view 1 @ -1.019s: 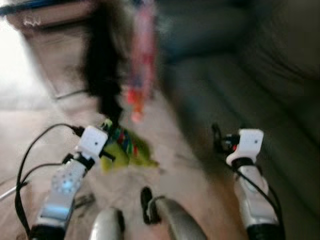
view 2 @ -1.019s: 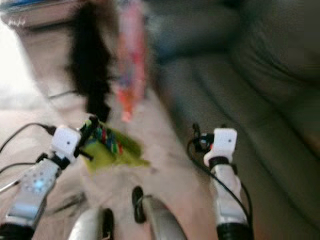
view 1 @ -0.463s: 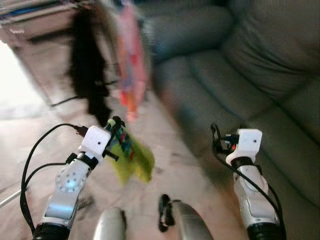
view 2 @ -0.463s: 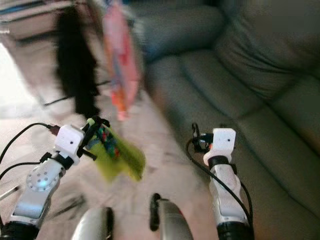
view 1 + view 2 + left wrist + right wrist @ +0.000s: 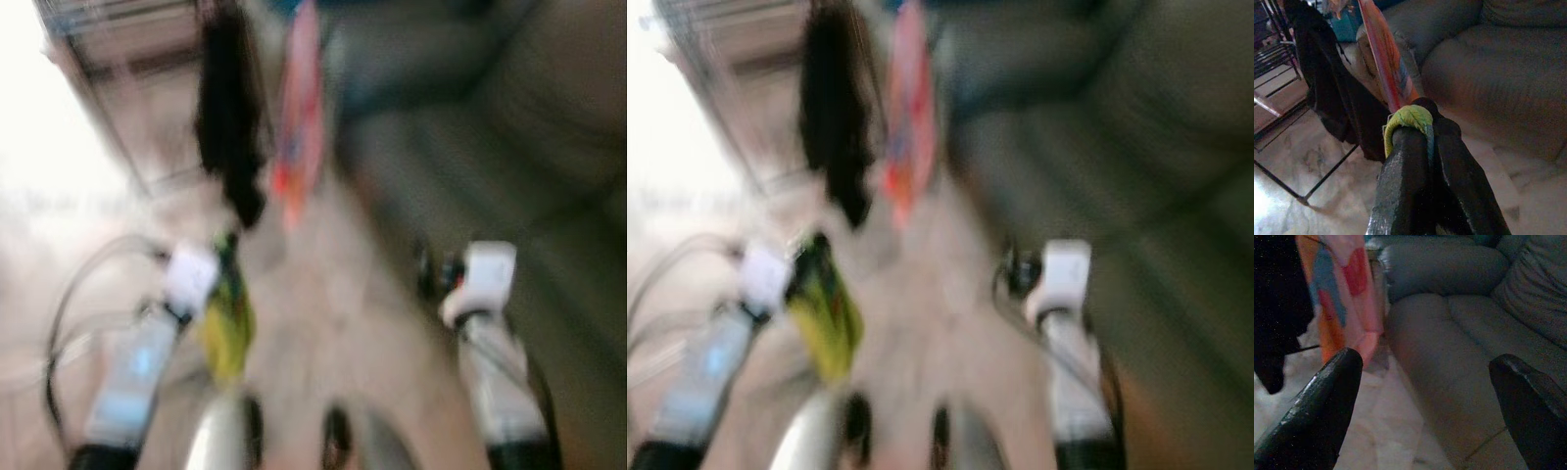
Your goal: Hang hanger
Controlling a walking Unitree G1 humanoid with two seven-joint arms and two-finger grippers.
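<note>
My left hand (image 5: 1422, 142) is clamped on a yellow-green garment (image 5: 225, 318), which dangles below it. My right hand (image 5: 1425, 406) is spread wide and holds nothing. I judge I am carrying the garment toward the clothes rack (image 5: 1281, 58), so I should keep the grip firm and lift it above the rail before lowering it on. The head views are blurred as I walk. The black garment (image 5: 1327, 93) and the pink-orange cloth (image 5: 1386, 63) already hang from the rack; free rail beside them cannot be made out. The grey sofa (image 5: 1459, 333) stands close beside the rack, so open floor (image 5: 1312, 161) lies on the rack's near side and to its left.
</note>
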